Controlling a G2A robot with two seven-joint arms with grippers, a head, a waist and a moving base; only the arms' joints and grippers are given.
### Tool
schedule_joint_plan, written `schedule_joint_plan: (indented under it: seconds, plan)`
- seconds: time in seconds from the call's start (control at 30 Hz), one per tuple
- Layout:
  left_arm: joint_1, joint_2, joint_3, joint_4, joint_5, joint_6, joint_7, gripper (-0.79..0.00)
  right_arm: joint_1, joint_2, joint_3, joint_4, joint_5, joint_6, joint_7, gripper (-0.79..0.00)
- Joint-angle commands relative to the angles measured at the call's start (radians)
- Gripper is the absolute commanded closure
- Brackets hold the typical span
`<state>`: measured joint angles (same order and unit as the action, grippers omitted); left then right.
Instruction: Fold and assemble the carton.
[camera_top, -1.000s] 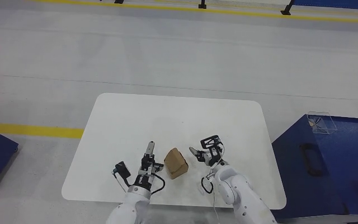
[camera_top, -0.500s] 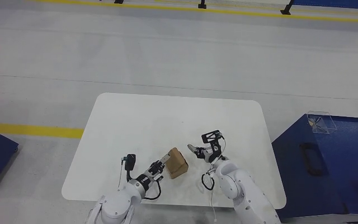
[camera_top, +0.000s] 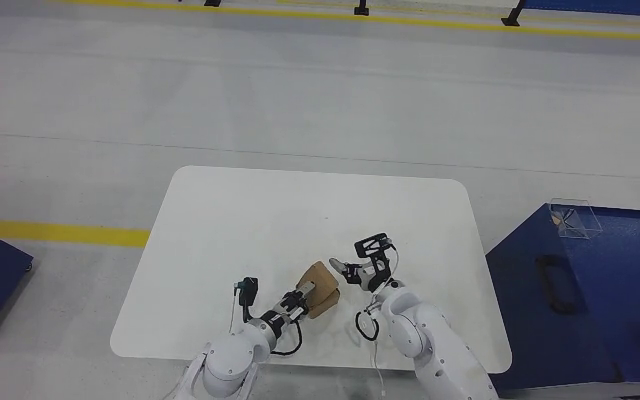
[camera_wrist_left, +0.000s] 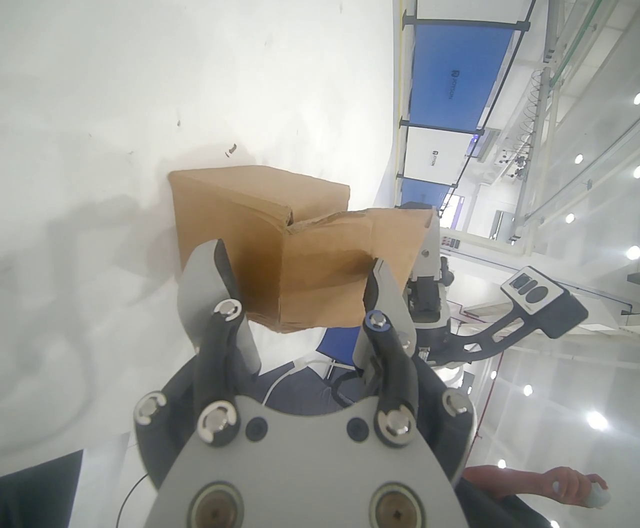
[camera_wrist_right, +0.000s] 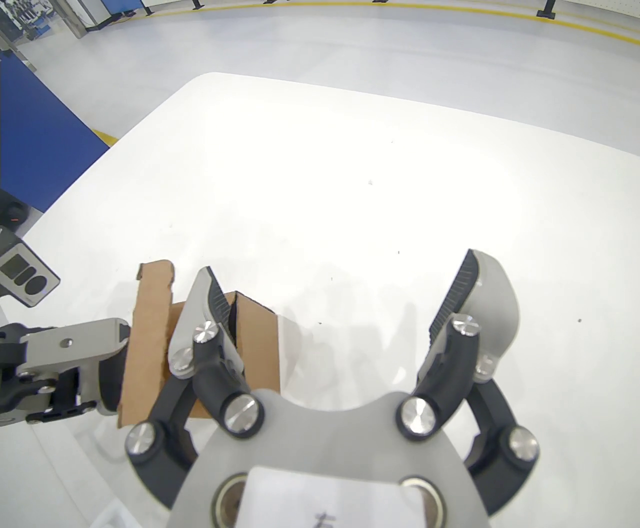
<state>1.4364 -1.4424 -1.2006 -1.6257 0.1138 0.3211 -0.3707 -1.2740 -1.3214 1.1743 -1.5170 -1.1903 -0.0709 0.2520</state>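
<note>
A small brown carton (camera_top: 322, 286) sits on the white table (camera_top: 250, 220) near its front edge, with one flap (camera_wrist_left: 395, 235) standing out from its side. My left gripper (camera_top: 303, 297) is at the carton's near-left side. It is open, and its fingers (camera_wrist_left: 215, 280) straddle the carton's (camera_wrist_left: 260, 235) near corner. My right gripper (camera_top: 351, 268) is open just to the right of the carton (camera_wrist_right: 255, 340). In the right wrist view one of its fingers (camera_wrist_right: 207, 300) overlaps the carton's edge, with the left gripper (camera_wrist_right: 75, 360) behind the flap.
A blue cabinet (camera_top: 570, 300) stands to the right of the table with a clear container (camera_top: 575, 217) on top. The table's far half is bare white surface, and its front edge lies close behind both arms.
My left gripper has swung from pointing away beside the carton to pointing at it and has closed in on its near-left side. The carton shifted slightly. The right gripper edged toward it.
</note>
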Motion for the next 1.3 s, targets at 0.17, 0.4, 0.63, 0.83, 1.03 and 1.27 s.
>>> schedule_joint_plan:
  seconds: [0.17,0.4,0.63,0.83,1.03,1.27]
  plan:
    - [-0.014,-0.001,0.02,0.017,-0.004,0.004,0.021,-0.48,0.006,-0.002,-0.013,0.012,-0.026,0.011,0.018,-0.785]
    - [-0.019,0.001,0.026,0.021,-0.011,0.001,0.028,-0.477,0.028,-0.007,-0.037,0.039,-0.041,0.014,0.04,-0.785]
    - [-0.03,0.002,0.036,0.033,-0.023,0.004,0.033,-0.449,0.058,-0.016,-0.066,0.083,-0.039,0.016,0.051,-0.785]
    - [-0.038,0.003,0.044,0.039,-0.016,0.014,0.045,-0.44,0.075,-0.021,-0.072,0.115,-0.031,0.023,0.051,-0.785]
    - [-0.044,0.005,0.048,0.044,-0.015,0.019,0.052,-0.44,0.079,-0.023,-0.069,0.127,-0.024,0.025,0.053,-0.785]
    - [-0.053,0.006,0.057,0.05,-0.007,0.028,0.059,-0.468,0.081,-0.025,-0.061,0.137,-0.015,0.03,0.048,-0.785]
